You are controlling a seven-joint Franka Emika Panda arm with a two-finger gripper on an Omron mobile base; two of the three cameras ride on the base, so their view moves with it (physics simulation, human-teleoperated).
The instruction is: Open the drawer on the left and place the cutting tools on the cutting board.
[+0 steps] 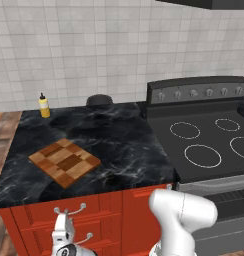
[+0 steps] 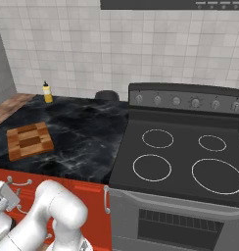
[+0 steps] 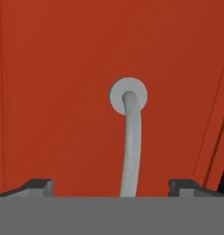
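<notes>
At the far left of the counter front, the drawer sits closed as the topmost of a stack of red-orange fronts, directly below the black marble counter on which the cutting board lies flat. The drawer front carries a curved silver handle, a rigid bar fixed at its ends on round mounts and bowed outward from the panel. The bar is judged stiff and smooth, so it may slip under a weak pinch; the hold should be taken across the bar where it stands proud of the front, followed by a straight pull outward. The drawer itself is judged light to moderate in resistance, running on slides. The gripper is positioned low, directly in front of this drawer. In the hand view, the handle runs from its round mount down between the two fingertips, which stand well apart, one on each side of the bar, with neither visibly touching it. The jaws are therefore wide, straddling the bar and holding nothing. The cutting tools are presumably inside the closed drawer. To the right stands the stove.
</notes>
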